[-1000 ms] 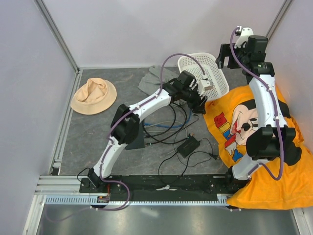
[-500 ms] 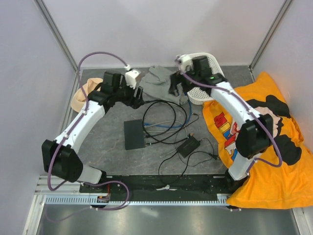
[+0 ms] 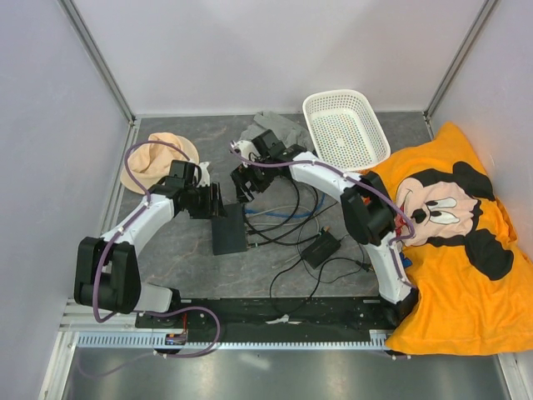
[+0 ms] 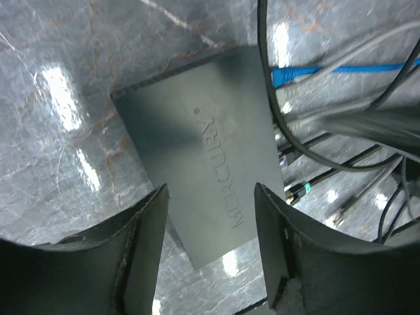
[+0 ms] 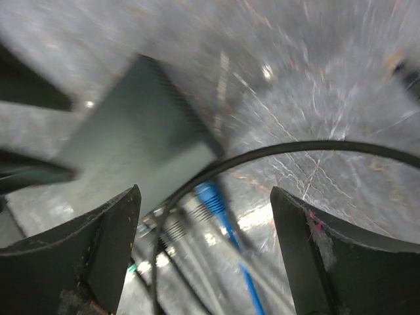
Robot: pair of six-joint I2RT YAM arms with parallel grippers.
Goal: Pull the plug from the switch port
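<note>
The flat black switch box (image 3: 226, 232) lies on the grey mat, with several cables entering its right edge. A blue plug (image 4: 287, 75) and grey and black plugs sit in that edge; the ports themselves are hidden. My left gripper (image 3: 213, 202) is open and hovers over the box's far end; in the left wrist view (image 4: 210, 246) the box (image 4: 197, 138) lies between and beyond the fingers. My right gripper (image 3: 244, 182) is open above the cables just right of the box. The right wrist view is blurred: the blue plug (image 5: 213, 195) and box (image 5: 128, 144) show between its open fingers (image 5: 207, 226).
A small black power brick (image 3: 321, 248) with thin cord lies right of the switch. Loose black loops of cable (image 3: 291, 196) spread between them. A tan hat (image 3: 154, 162), grey cloth (image 3: 279, 127), white basket (image 3: 346, 125) and orange Mickey cloth (image 3: 450, 250) surround the area.
Both arms have swung left and down to the switch: the left from over the cables, the right from near the basket. Both grippers stay open and empty.
</note>
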